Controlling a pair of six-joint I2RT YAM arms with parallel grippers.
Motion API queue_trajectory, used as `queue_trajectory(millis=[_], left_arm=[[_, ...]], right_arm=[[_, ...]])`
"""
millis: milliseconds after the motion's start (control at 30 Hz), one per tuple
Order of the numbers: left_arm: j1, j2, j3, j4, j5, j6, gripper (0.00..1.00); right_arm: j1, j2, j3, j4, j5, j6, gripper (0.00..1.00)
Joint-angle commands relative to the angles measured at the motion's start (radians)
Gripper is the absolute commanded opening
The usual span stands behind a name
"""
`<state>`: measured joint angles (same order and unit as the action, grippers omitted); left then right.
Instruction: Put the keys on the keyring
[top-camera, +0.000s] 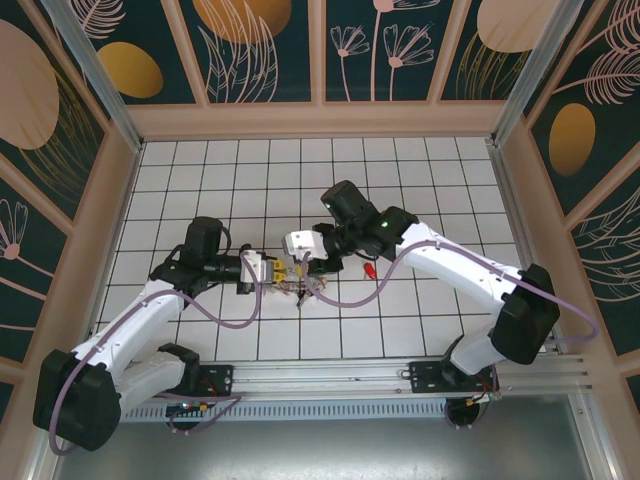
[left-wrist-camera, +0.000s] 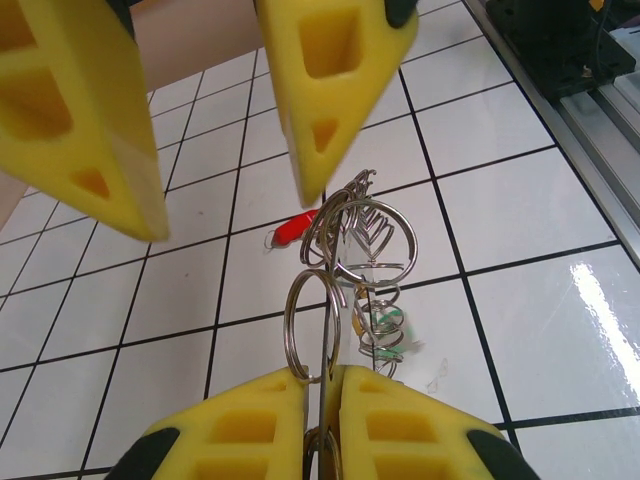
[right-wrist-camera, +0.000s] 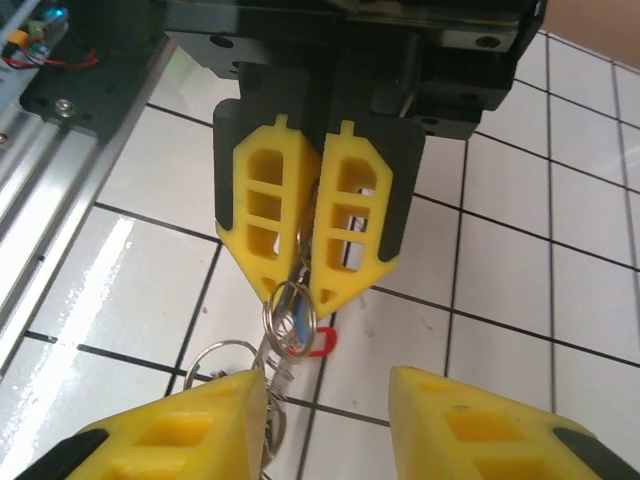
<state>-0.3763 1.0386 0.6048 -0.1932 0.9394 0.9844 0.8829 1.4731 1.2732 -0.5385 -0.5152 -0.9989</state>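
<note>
My left gripper is shut on the thin silvery keyring and holds it above the tiles. Several smaller rings and a green-headed key hang tangled on the keyring. A blue key head shows through the keyring in the right wrist view. My right gripper is open, and the ring bundle lies against its left finger. A red-headed key lies apart on the floor tiles, to the right of the right gripper and the left gripper, which face each other mid-table.
White tiled floor inside wooden walls. An aluminium rail with both arm bases runs along the near edge. A purple cable droops over the tiles below the grippers.
</note>
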Motion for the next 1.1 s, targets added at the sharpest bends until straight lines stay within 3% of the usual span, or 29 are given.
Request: queue_trajectory(millis=[0,267,367,567,1067], left_arm=[[-0.005,-0.020,0.036,-0.006,0.052,0.036,0.00],[-0.006,-0.019,0.041,-0.006,0.059,0.043,0.00],[-0.006,-0.021,0.042,-0.007,0.062,0.053,0.00],[-0.006,-0.044,0.041,-0.011,0.061,0.088,0.00],[-0.007,-0.045,0.048,-0.006,0.083,0.143,0.00]], right_arm=[[0.021,-0.067,0.025,-0.021,0.095,-0.094,0.37],[0.074,-0.050,0.019,-0.013,0.223,-0.237,0.35],[0.086,-0.029,0.025,-0.047,0.202,-0.348,0.34],[0.093,-0.019,0.001,0.025,0.221,-0.388,0.28],[0.111,-0.027,-0.041,0.067,0.140,-0.468,0.29]])
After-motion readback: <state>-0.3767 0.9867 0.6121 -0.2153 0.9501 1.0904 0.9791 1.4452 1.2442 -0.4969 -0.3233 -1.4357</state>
